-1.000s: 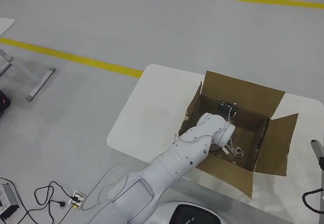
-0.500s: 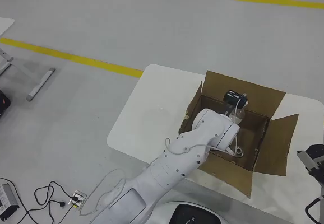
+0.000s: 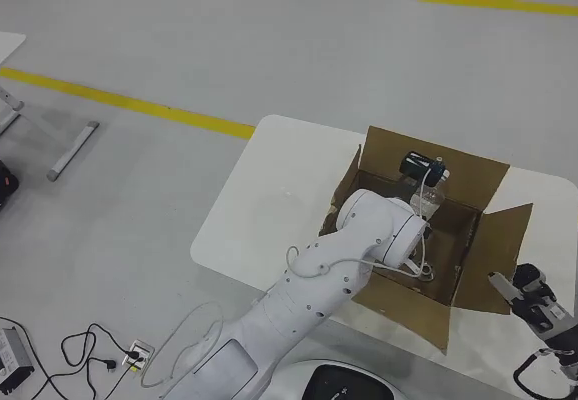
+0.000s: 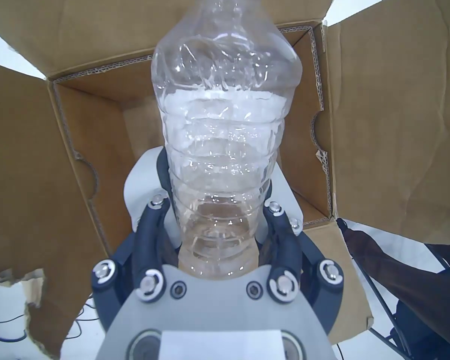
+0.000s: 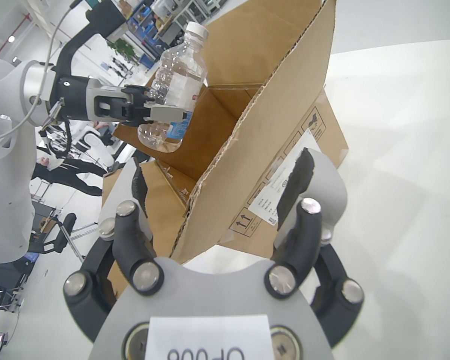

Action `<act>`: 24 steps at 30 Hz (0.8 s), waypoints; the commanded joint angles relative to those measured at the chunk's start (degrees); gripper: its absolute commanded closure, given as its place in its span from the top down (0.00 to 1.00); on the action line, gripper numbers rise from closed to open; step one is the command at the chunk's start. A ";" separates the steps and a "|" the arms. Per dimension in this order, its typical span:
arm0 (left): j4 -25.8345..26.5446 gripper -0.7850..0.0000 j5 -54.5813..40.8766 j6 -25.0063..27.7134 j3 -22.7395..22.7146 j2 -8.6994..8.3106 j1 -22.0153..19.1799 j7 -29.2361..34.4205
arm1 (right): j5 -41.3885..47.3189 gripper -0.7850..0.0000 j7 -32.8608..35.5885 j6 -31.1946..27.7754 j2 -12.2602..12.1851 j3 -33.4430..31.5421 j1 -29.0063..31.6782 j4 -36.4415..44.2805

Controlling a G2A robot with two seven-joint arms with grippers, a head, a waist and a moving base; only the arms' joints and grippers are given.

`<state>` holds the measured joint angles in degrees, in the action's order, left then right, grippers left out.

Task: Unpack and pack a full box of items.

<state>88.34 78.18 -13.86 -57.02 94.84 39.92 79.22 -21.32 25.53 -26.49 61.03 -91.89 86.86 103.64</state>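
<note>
Left jaws pinch ribbed clear plastic bottle (image 4: 225, 114) above corrugated cardboard box (image 4: 93, 132); right jaws spread.

In the left wrist view the bottle (image 4: 225, 121) has its cap cropped.

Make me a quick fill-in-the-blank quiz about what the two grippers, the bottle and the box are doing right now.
1. The left gripper holds a clear bottle above the open ____ box.
2. The bottle's cap is ____.
3. The fingers of the right gripper are ____, gripping nothing.

Missing words: cardboard; white; open.
</note>
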 commanded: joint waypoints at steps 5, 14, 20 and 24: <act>0.00 0.00 0.00 0.00 0.00 0.00 0.00 0.00 | -0.50 0.21 -0.15 0.49 0.06 1.07 -0.50 -0.84; 0.00 0.00 0.00 0.00 0.00 0.00 0.00 0.00 | -3.07 0.00 -1.52 3.01 -0.01 0.32 -0.07 -0.67; 0.00 0.00 0.00 0.00 0.00 0.00 0.00 0.00 | -3.39 0.00 -1.80 3.07 -0.01 0.28 -0.02 -0.60; 0.00 0.00 0.00 0.00 0.00 0.00 0.00 0.00 | -3.39 0.00 -1.80 3.07 -0.01 0.28 -0.02 -0.60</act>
<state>88.34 78.18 -13.86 -57.02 94.84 39.92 79.22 -24.71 23.73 -23.42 61.02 -91.61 86.84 103.04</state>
